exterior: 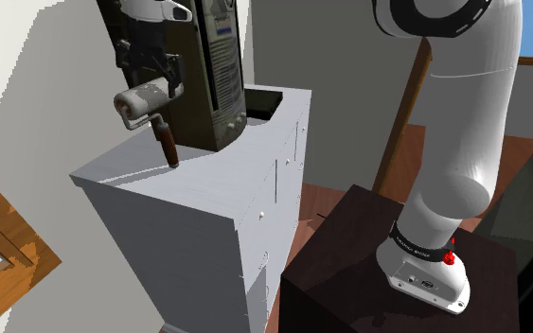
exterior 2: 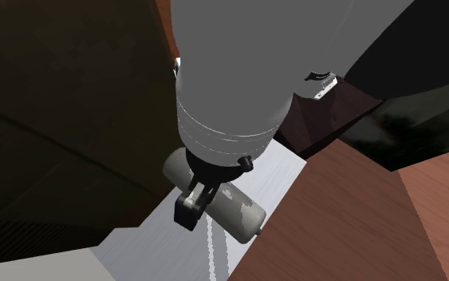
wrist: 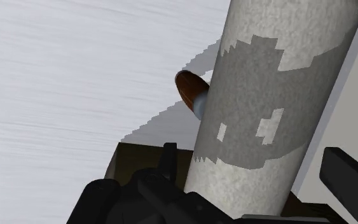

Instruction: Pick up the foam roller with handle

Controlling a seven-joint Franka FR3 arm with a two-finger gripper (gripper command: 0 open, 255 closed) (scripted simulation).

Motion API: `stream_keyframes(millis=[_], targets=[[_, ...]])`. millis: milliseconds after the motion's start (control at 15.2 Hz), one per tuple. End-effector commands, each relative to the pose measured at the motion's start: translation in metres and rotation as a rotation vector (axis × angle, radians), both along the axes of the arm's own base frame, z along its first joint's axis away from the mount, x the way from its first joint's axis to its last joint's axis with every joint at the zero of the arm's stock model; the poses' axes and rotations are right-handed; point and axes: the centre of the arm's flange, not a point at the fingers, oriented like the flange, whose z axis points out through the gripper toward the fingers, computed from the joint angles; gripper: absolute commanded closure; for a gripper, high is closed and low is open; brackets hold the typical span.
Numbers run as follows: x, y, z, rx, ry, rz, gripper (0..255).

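The foam roller is a mottled grey cylinder on a brown handle. It stands upright on the grey counter, with the handle tip on the top left of the shoulder view's centre. My gripper comes down from above, open, its fingers on either side of the cylinder. In the wrist view the roller stands between the fingers; the right finger is apart from it and the handle pokes out behind. From the second exterior view the roller lies under the hand.
A tall dark appliance with a label stands right behind the roller. A dark recess opens in the counter's far end. The dark stand is at lower right, a wooden window frame at lower left.
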Motion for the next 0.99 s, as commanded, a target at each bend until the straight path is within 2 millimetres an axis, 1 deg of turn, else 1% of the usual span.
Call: stream_keyframes(millis=[0,66,132,726,924], targets=[[0.001,-0.001,-0.007,0.000,-0.001,0.000,0],[0.001,-0.001,-0.007,0.000,-0.001,0.000,0],[0.001,-0.001,-0.007,0.000,-0.001,0.000,255],[0.001,-0.001,-0.007,0.000,-0.001,0.000,255],[0.001,-0.001,0.009,0.000,-0.001,0.000,255]])
